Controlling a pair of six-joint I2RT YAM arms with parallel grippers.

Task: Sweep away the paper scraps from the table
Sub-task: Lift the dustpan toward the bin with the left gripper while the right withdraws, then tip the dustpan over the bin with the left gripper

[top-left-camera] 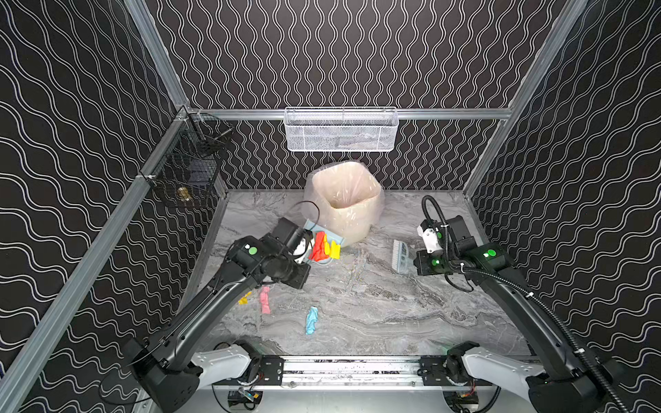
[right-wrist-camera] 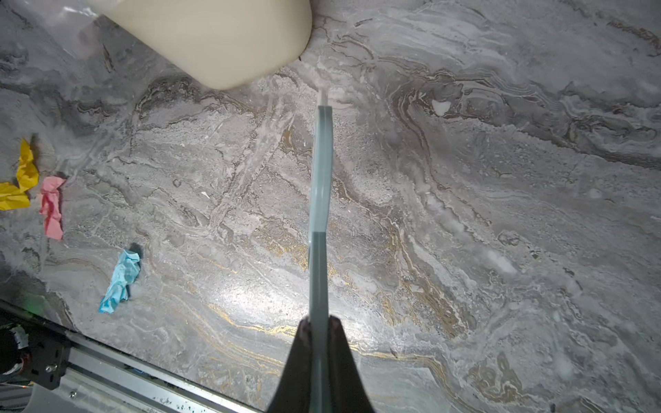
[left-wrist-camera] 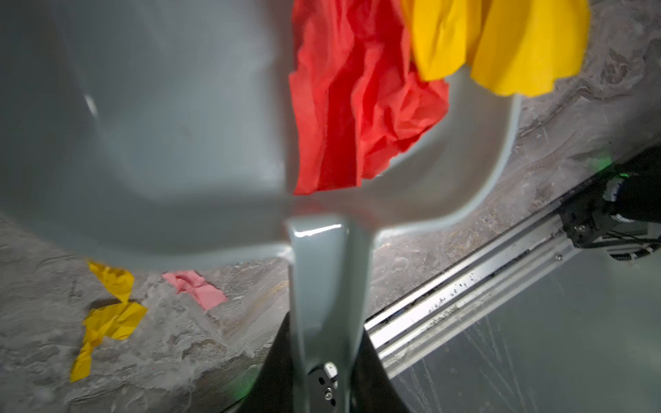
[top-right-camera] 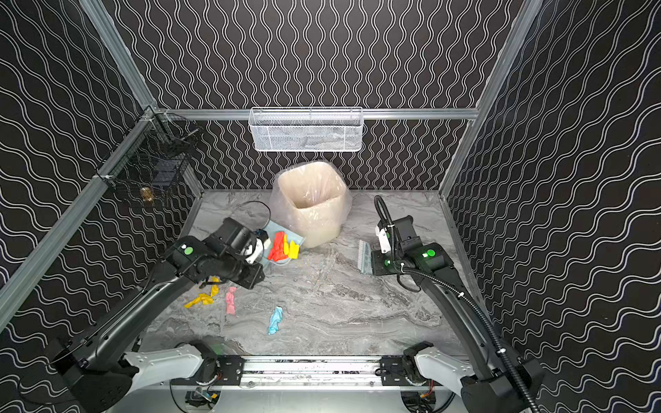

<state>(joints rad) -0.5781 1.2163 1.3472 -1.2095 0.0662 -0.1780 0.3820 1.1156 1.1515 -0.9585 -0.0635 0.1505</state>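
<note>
Marble table (top-left-camera: 357, 304) within wavy-patterned walls (top-left-camera: 357, 53); left tool (left-wrist-camera: 322, 357) grips dustpan (left-wrist-camera: 143, 125), right tool (right-wrist-camera: 318, 339) grips brush (right-wrist-camera: 320, 178).

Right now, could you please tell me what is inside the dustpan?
Crumpled red paper and yellow paper lie in the dustpan. Anything beneath them is covered.

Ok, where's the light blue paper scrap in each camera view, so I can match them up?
Top view: the light blue scrap lies near the front edge, left of centre.
Top view: same place.
Left wrist: not in it.
Right wrist: in view, a little apart from the pink scrap.
Shared landmark: the pink scrap shows in all four views.
</note>
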